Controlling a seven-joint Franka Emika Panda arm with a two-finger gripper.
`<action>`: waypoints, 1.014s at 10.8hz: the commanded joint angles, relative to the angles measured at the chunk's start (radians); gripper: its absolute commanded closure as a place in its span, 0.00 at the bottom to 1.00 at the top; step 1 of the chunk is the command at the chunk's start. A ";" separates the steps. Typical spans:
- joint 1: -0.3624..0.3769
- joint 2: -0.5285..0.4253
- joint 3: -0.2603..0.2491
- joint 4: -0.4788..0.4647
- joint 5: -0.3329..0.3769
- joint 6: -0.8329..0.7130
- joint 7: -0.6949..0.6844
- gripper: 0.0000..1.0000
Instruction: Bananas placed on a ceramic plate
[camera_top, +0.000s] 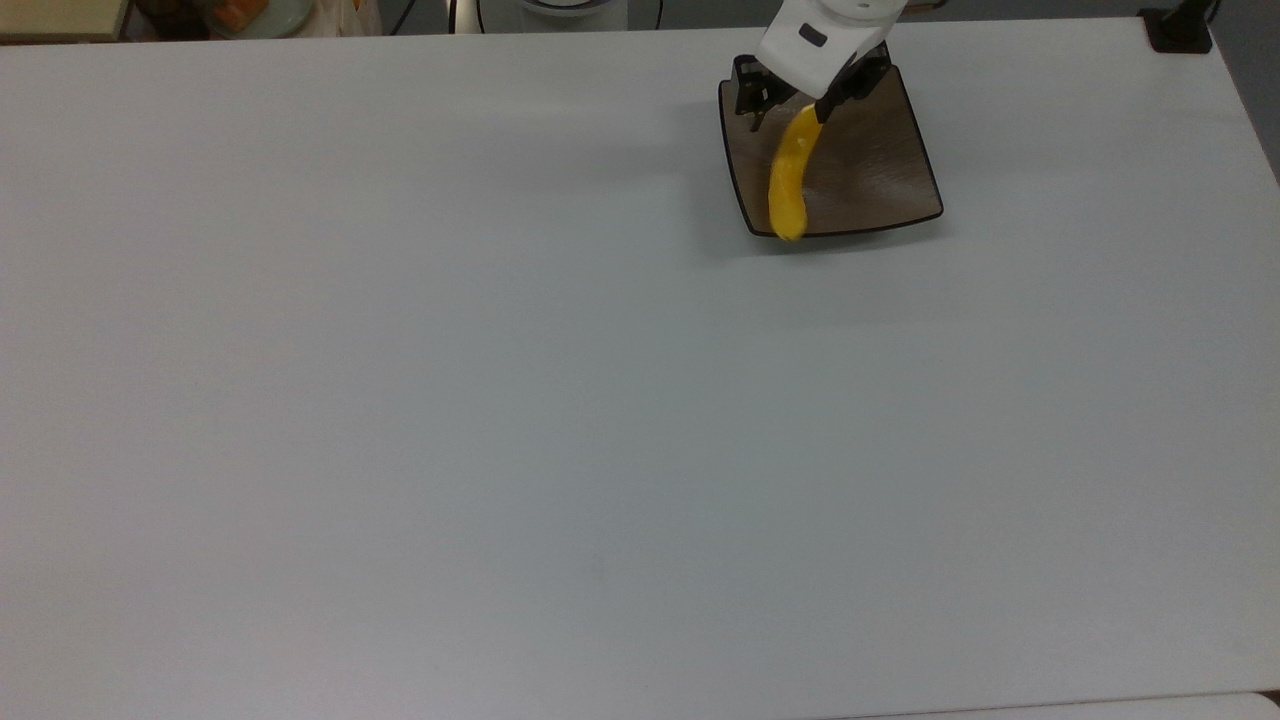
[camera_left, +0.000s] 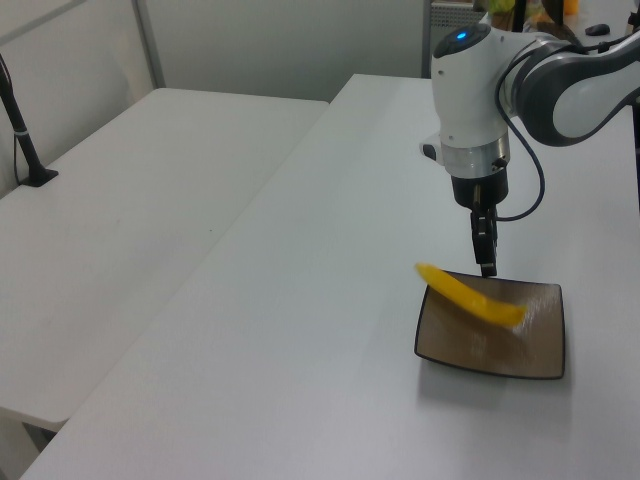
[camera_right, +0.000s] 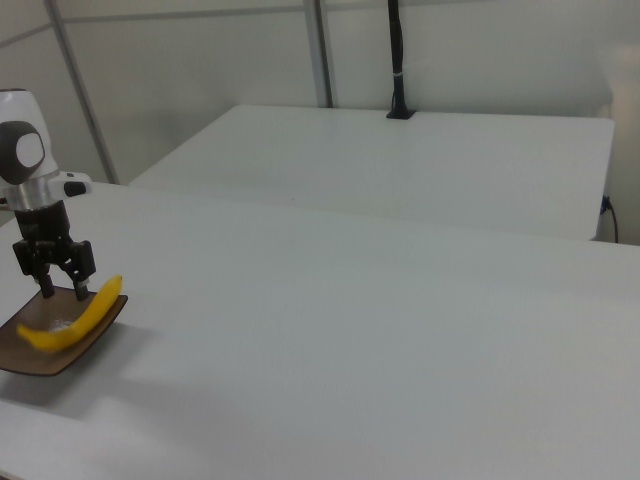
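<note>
The yellow banana (camera_top: 785, 180) lies tilted over the square brown ceramic plate (camera_top: 870, 160), loose from the fingers. In the top view its lower end reaches the plate's near left corner. My gripper (camera_top: 790, 105) hangs open just above the plate's far edge, its two fingers spread with nothing between them. In the left view the banana (camera_left: 470, 295) slants across the plate (camera_left: 500, 350) below the gripper (camera_left: 487, 265). The right view shows the open gripper (camera_right: 63, 290) with the banana (camera_right: 70, 322) beneath it, over the plate (camera_right: 50, 360). I cannot tell whether the banana rests flat.
The plate sits near the white table's (camera_top: 500, 400) far edge in the top view. A black post base (camera_top: 1180, 30) stands at the far right corner. A second white table (camera_left: 130, 190) with a black post (camera_left: 20, 120) adjoins it. Clutter (camera_top: 240, 15) lies beyond the far left edge.
</note>
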 joint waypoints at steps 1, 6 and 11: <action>-0.010 -0.010 0.002 0.005 -0.005 0.016 0.017 0.00; -0.062 -0.066 -0.102 0.068 -0.080 0.004 -0.130 0.00; -0.062 -0.135 -0.365 0.091 -0.056 -0.018 -0.328 0.00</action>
